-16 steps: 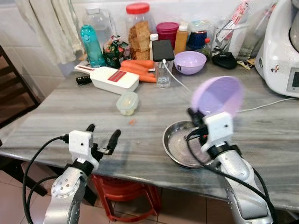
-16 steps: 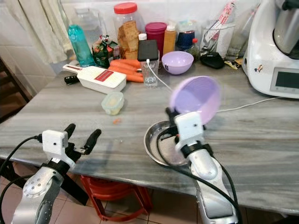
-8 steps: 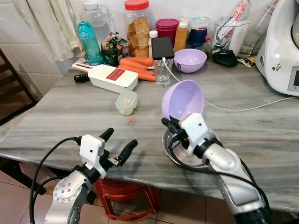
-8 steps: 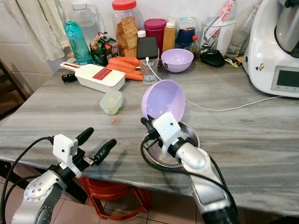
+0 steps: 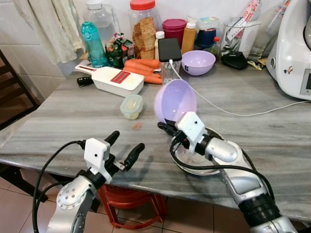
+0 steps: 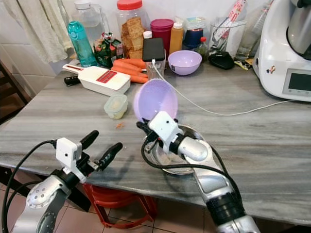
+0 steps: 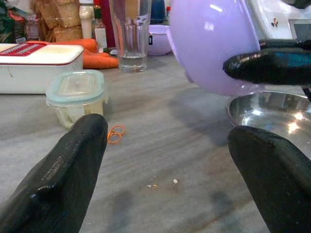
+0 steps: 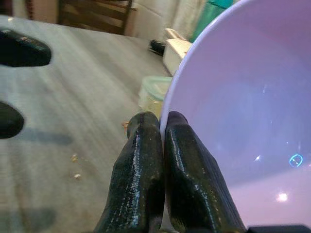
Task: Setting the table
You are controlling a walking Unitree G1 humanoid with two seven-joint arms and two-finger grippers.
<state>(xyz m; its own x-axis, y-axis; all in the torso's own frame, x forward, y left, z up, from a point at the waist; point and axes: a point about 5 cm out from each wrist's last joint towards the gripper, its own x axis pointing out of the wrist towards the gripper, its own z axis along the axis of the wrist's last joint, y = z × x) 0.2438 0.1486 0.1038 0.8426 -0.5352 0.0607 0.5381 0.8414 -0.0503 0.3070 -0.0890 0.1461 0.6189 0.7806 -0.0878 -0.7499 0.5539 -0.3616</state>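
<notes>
My right gripper [image 5: 163,127] is shut on the rim of a light purple bowl [image 5: 176,99], which it holds tilted on edge above the table, just left of a steel dish [image 5: 214,167]. In the right wrist view both black fingers [image 8: 146,160] pinch the bowl's rim [image 8: 243,97]. My left gripper [image 5: 127,141] hovers open at the table's front edge, left of the bowl, with nothing between its fingers. The left wrist view looks past them at the bowl [image 7: 214,43] and the steel dish [image 7: 272,109]. A second purple bowl [image 5: 197,62] stands at the back.
A small lidded container [image 5: 131,106] and an orange rubber band [image 5: 137,126] lie left of the held bowl. A white slicer [image 5: 114,80], carrots [image 5: 143,68], a glass [image 5: 169,77], bottles and jars crowd the back. A white appliance [image 5: 291,48] stands right, a phone's cable [image 5: 243,114] crossing the table.
My right gripper has carried the purple bowl leftward, from above the steel dish to its left side. The left gripper stays open in about the same place.
</notes>
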